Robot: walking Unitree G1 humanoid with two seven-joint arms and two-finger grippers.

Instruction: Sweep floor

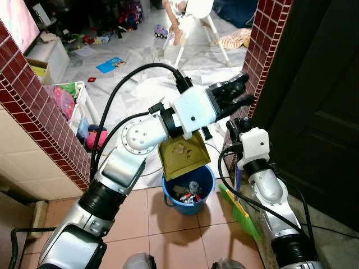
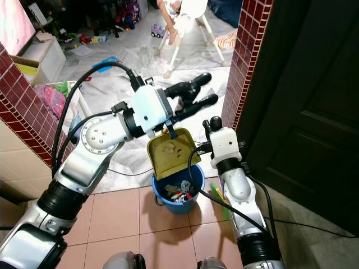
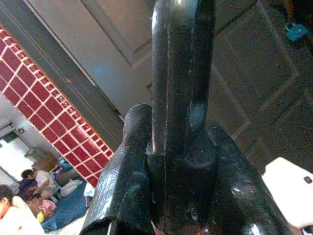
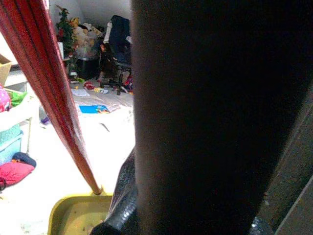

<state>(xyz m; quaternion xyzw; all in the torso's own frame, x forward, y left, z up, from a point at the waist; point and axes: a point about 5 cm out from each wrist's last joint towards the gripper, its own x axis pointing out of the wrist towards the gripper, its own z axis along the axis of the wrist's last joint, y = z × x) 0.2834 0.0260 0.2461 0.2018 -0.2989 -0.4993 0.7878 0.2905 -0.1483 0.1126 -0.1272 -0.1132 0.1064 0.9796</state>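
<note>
Dustpan: yellow dustpan [image 1: 182, 154], tilted over the blue bucket [image 1: 188, 191], some debris stuck to its face.
Bucket: on the tiled floor [image 1: 168, 235], with litter inside.
Left tool: left tool [image 1: 235, 95] raised above the dustpan, fingers close together and pointing at the brick pillar [image 1: 268, 39]; it grips the dustpan's handle.
Right tool: right tool [image 1: 240, 128] just beside the bucket, above the green broom [image 1: 240, 210]; its grip cannot be told.
Behind: white high chair [image 1: 197, 22] and scattered toys.

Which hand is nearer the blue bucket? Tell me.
Right. The right hand is just above and beside the blue bucket, by the broom. The left hand is higher, holding the yellow dustpan over it.
</note>
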